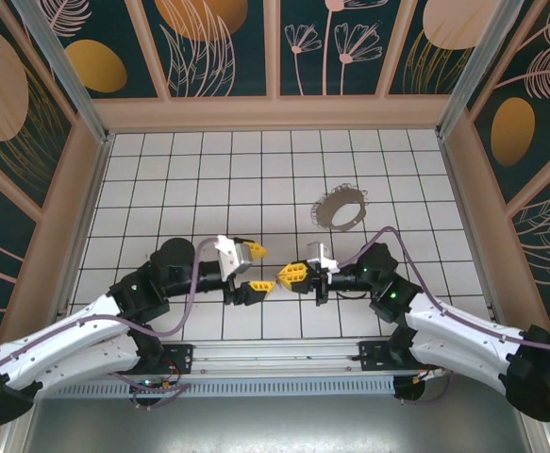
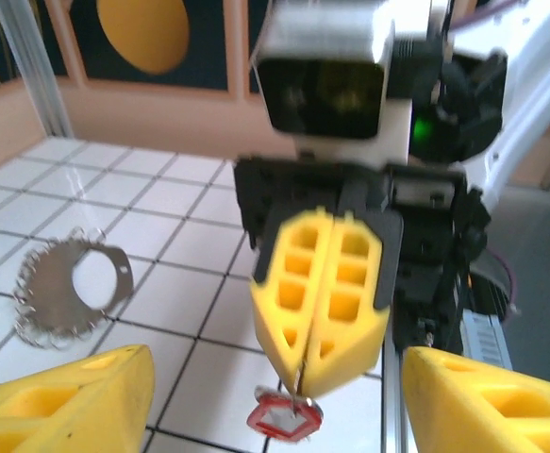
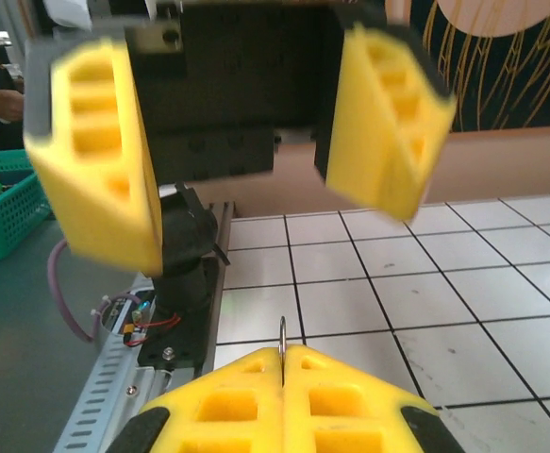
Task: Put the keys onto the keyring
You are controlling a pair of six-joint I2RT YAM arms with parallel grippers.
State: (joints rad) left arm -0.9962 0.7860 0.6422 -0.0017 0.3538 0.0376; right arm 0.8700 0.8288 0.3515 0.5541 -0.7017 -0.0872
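The key (image 2: 284, 416), a tiny piece with a red-rimmed head, hangs from the tips of my right gripper (image 1: 280, 276), which is shut on it. In the right wrist view a thin metal edge of the key (image 3: 282, 333) pokes up from my right gripper's (image 3: 282, 353) closed yellow fingers. My left gripper (image 1: 260, 269) is open and faces the right one, its fingers (image 2: 76, 396) standing on either side of the key without touching it. The keyring (image 1: 339, 208), a grey hoop fringed with small silver loops, lies flat on the tiled floor behind the right arm, also visible as the keyring (image 2: 72, 294) in the left wrist view.
Both arms meet high over the front middle of the white tiled floor (image 1: 208, 179). Patterned walls enclose the floor on three sides. A metal rail (image 1: 275, 354) runs along the near edge. A green basket (image 3: 1, 203) sits off the table.
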